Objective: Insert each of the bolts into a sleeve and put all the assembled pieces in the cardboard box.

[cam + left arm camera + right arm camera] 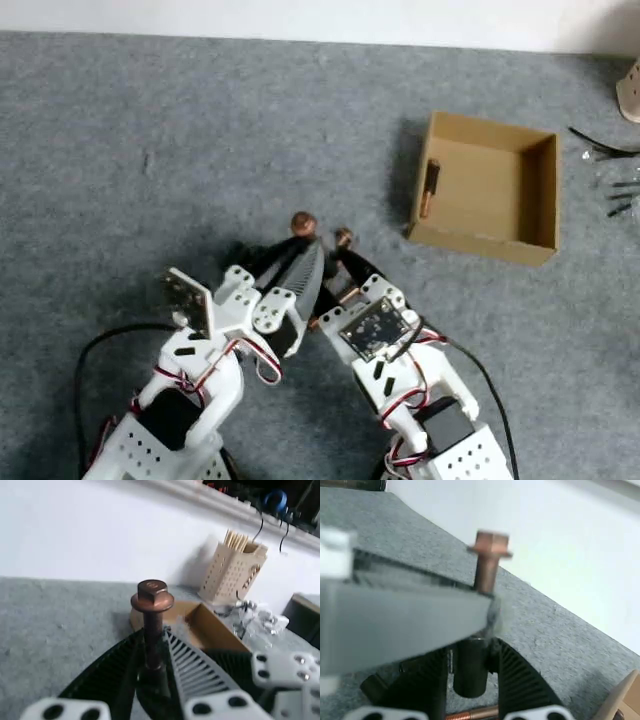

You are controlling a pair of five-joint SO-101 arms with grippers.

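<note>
Left pincer point(306, 252) was clamped tight on a copper bolt point(152, 600), shank upright, hex head clear of the grip. Right pincer point(471, 649), just beside it at three o'clock in the high view, was closed around a dark sleeve point(470, 672). On the grey mat point(120, 150), the cardboard box point(480, 242) sat at two o'clock from both, one assembled piece point(430, 188) against its nine o'clock wall.

A black sleeve point(470, 672) is clamped by the right gripper point(470, 647). Just beyond it, a copper hex-head bolt point(489, 560) is held upright by the left gripper point(480, 605).
</note>
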